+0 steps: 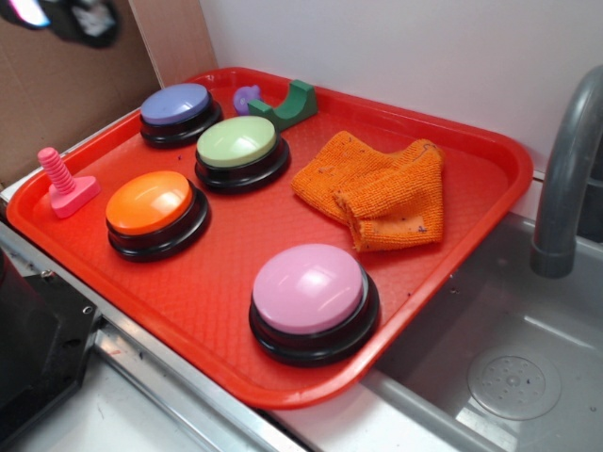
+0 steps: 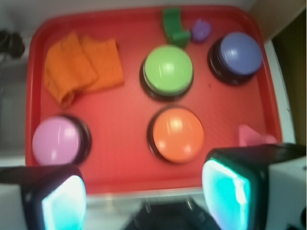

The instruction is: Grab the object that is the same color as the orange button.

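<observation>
Clearly the rag (image 1: 377, 188) is the thing to take: it matches the orange button (image 1: 151, 202) in colour and lies crumpled on the red tray (image 1: 236, 320), toward the tray's far side near the sink's faucet (image 1: 565, 179). It looks soft, light and limp, terry cloth folded over itself in loose layers, so it should bunch rather than resist and will not slip or break. The raised fold along its thick doubled edge seems the best place to pinch, coming straight down so both fingertips sink into cloth.

In the wrist view the gripper (image 2: 144, 201) stands wide apart and empty, hovering over the tray's near edge, well away from the rag.

Around it, the green button (image 1: 237, 143) sits just beside the rag, and the pink button (image 1: 309, 289) is near its other side; neither touches it. A purple button (image 1: 176, 105), a green block (image 1: 287, 105) and a small purple piece (image 1: 247, 97) lie farther off, and a pink bolt (image 1: 62, 182) rests at the tray's rim. Nothing covers the rag, though a descent drifting sideways could press the green button.
</observation>
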### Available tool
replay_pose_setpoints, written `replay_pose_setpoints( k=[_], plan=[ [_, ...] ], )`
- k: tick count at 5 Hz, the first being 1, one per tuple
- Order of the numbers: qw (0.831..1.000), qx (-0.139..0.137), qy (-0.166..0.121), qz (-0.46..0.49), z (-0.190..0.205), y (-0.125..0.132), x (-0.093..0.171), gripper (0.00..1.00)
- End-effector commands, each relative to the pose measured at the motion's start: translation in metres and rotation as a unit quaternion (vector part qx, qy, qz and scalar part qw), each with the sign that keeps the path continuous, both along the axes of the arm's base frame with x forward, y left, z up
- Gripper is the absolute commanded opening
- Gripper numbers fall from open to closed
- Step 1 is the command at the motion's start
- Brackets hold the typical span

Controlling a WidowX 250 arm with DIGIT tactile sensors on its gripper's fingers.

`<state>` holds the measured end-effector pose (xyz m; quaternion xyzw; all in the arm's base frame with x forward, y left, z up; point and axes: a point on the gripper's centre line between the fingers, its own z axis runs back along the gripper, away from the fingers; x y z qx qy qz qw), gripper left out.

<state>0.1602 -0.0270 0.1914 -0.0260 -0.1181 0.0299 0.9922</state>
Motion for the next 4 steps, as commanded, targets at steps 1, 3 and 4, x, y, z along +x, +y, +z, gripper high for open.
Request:
replay_pose_setpoints(
  k=[1,3,4],
  plan=[
    [1.0,-0.004,-0.022,-0.007,-0.049,-0.036,0.065,1.0],
    [0.999,0.019,-0.029,-0.006,-0.102,-0.038,0.107,1.0],
    [0.999,0.013,-0.028,-0.018,-0.128,-0.041,0.123,1.0]
  ],
)
